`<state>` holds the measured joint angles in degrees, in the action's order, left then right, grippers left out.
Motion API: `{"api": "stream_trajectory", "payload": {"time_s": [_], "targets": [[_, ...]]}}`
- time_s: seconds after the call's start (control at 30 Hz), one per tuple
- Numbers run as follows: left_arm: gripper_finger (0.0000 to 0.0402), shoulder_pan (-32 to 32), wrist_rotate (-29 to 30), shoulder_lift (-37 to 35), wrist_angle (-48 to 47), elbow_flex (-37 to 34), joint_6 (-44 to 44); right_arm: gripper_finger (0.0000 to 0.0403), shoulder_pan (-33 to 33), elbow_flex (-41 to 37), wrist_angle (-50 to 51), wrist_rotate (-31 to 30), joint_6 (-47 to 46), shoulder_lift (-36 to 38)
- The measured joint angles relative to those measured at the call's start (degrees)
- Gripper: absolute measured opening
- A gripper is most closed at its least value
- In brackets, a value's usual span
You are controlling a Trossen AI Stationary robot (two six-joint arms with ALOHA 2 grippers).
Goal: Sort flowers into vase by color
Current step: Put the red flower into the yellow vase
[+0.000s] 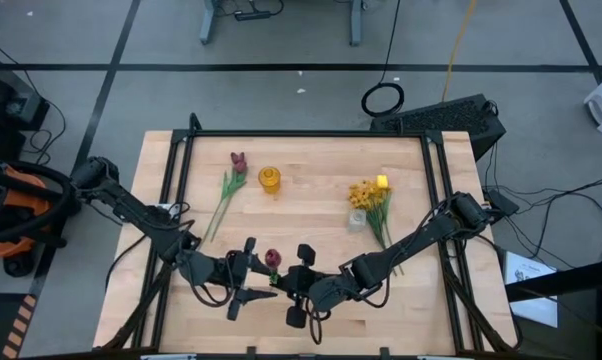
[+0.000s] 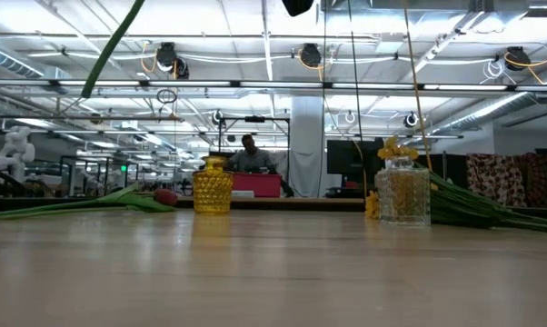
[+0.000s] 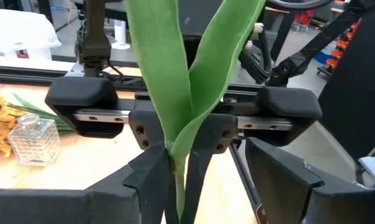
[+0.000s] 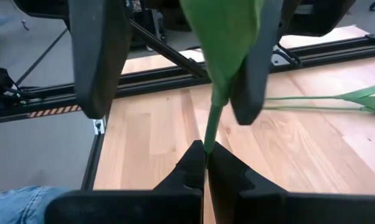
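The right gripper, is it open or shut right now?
Shut. In its own wrist view, the right gripper has both fingertips pressed together on the thin green flower stem, no gap showing.

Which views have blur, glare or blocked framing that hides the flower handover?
Low view: ceiling lights glare, the near tabletop is soft, and only a blurred green stem end shows. Left wrist view: tulip leaves fill the centre. Right wrist view: the right tool pinching the stem is sharp, the leaf above blurred. High view: even light.
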<state>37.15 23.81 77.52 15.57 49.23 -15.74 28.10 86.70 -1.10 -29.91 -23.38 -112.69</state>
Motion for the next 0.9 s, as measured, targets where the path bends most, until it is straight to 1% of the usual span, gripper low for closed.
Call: {"api": "stream_trajectory", "payload": {"time_s": [0.3,0.4,0.57,0.83,0.9], "targets": [[0.0208,0.0,0.0,0.0,-1.3,0.0,-0.4,0.0000,0.0,0.0,0.0,0.0,0.0,0.0],[0.0196,0.0,0.0,0.0,-1.3,0.0,-0.4,0.0000,0.0,0.0,-0.1,0.0,0.0,0.0],[0.0144,0.0,0.0,0.0,-1.3,0.0,-0.4,0.0000,0.0,0.0,-0.1,0.0,0.0,0.0],[0.0024,-0.1,0.3,-0.6,-2.0,0.0,0.3,0.0003,0.2,0.0,-0.5,0.3,0.3,0.0],[0.0011,0.0,0.3,-1.5,-2.2,0.0,1.2,0.0013,0.4,0.0,-0.9,0.0,0.2,0.0]]}}
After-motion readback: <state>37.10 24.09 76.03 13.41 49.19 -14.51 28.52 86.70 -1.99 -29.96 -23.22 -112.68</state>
